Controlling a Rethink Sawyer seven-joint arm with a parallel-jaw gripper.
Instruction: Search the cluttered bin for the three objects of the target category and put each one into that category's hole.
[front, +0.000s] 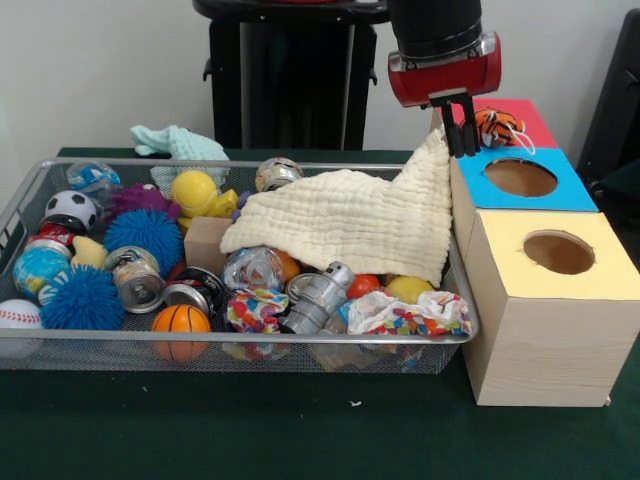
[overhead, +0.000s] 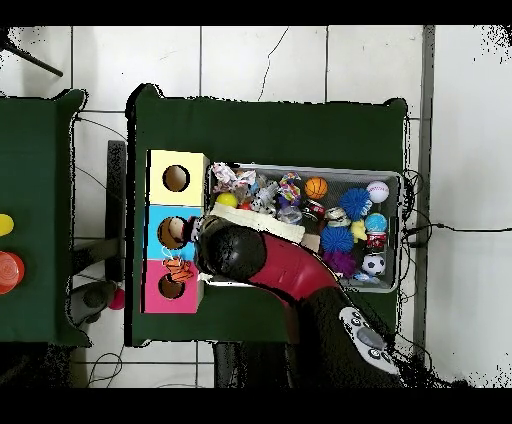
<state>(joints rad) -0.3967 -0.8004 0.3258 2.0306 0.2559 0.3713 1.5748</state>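
Claw (front: 462, 140) hangs at the bin's (front: 250, 341) 2 o'clock corner, closed beside the cloth (front: 350, 220). Tiger (front: 497, 125) lies on the red box, at the hole's (overhead: 171, 287) 12 o'clock rim in the overhead view, not yet dropped in.

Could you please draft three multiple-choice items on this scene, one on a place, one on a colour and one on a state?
1. Where does the tiger toy lie?
A. on the red-surround box top
B. in the basket
C. on the yellow box

2. What colour surrounds the middle hole?
A. red
B. blue
C. green

3. What is the pincer doing?
A. hanging free
B. holding the cream cloth by a corner
C. gripping a ball

Answers: 1 A, it rests beside the blue box; 2 B, blue surround; 3 A, the pincer hangs free beside the cloth.
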